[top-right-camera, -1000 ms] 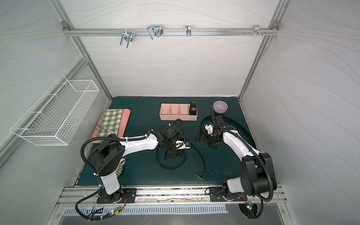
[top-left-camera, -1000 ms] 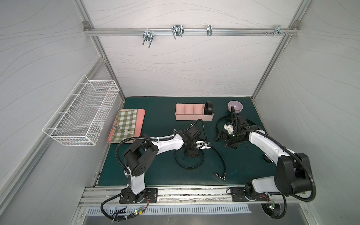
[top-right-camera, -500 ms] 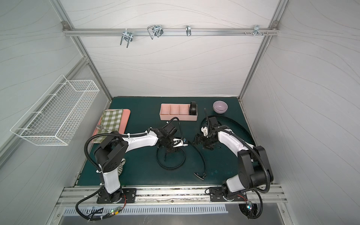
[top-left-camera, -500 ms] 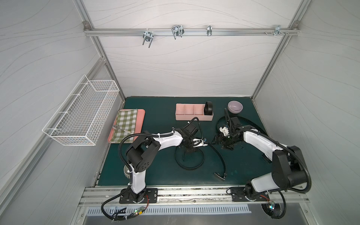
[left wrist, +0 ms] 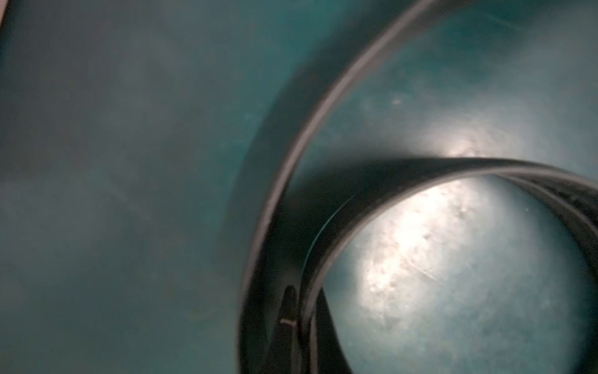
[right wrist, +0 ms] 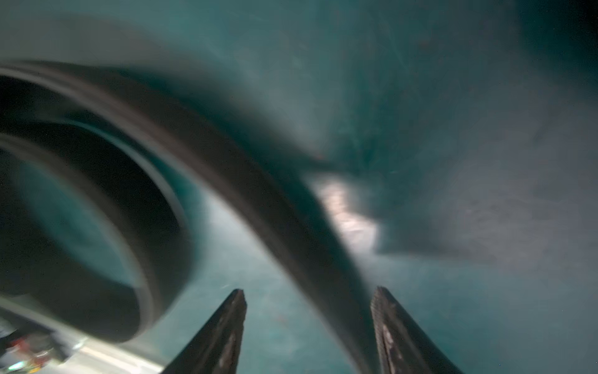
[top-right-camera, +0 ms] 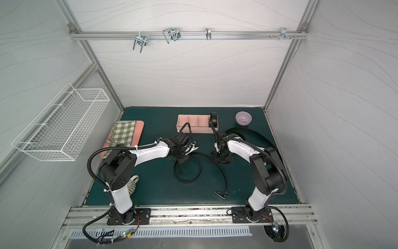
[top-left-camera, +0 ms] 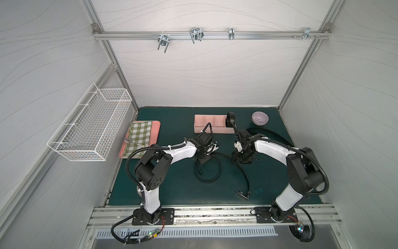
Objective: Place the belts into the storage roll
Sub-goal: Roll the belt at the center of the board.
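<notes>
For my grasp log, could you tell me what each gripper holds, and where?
The left gripper pinches the loose belt by its looped strap; the right gripper, fingers apart, holds nothing.

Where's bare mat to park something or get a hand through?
Free: rear mat between checked-cloth tray and organiser; front-left mat between left arm base and belt loop. Crowded: centre, where left gripper and right gripper handle it; another belt behind the right arm.

The storage roll [top-left-camera: 206, 130] sits mid-back on the table [top-left-camera: 172, 189], a coiled belt [top-left-camera: 230, 119] in its rightmost compartment, a bowl [top-left-camera: 260, 118] to its right, a tray [top-left-camera: 156, 129] far left; a looped belt [top-left-camera: 207, 181] lies before the roll, a third belt [top-left-camera: 280, 136] along the right side
</notes>
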### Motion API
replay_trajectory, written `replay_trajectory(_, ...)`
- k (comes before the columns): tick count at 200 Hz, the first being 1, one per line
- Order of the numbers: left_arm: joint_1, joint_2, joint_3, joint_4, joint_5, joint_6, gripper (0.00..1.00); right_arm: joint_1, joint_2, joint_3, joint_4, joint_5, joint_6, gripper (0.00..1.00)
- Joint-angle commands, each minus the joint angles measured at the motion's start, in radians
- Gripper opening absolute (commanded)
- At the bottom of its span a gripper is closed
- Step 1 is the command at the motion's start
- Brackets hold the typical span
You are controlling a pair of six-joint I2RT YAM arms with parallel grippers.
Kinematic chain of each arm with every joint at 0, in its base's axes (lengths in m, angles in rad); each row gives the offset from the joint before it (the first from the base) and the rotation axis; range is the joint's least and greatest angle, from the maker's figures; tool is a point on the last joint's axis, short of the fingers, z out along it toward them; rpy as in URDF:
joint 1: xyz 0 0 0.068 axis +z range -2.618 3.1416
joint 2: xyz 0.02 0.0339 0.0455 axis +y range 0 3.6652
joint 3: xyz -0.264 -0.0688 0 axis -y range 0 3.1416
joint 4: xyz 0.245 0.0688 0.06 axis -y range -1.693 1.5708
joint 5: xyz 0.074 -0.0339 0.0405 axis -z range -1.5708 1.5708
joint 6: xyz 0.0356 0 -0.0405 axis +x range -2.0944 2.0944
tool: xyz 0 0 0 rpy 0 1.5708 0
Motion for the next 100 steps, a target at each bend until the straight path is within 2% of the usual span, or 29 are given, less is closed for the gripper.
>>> replay_trajectory(1, 0.022, 0.009, 0.033, -0.036, -0.038, -0.171, 0.0, 0.0, 0.04, 0.033, -0.061, 0.084, -0.034, 0.6)
replay_trajectory(25, 0.033, 0.045, 0.065, -0.079, -0.115, -0.272, 0.0, 0.0, 0.059, 0.049, -0.088, 0.088, -0.042, 0.47)
replay_trajectory(51, 0.044, 0.104, 0.138, -0.17, -0.227, -0.409, 0.0, 0.004, 0.018, 0.021, -0.109, 0.048, -0.029, 0.43)
replay_trajectory(80, 0.096, 0.168, 0.238, -0.298, -0.188, -0.562, 0.0, 0.006, -0.036, -0.026, -0.13, -0.037, 0.029, 0.36)
replay_trajectory(100, 0.126, 0.168, 0.248, -0.316, -0.147, -0.663, 0.0, 0.028, -0.09, -0.08, -0.06, -0.201, 0.142, 0.3)
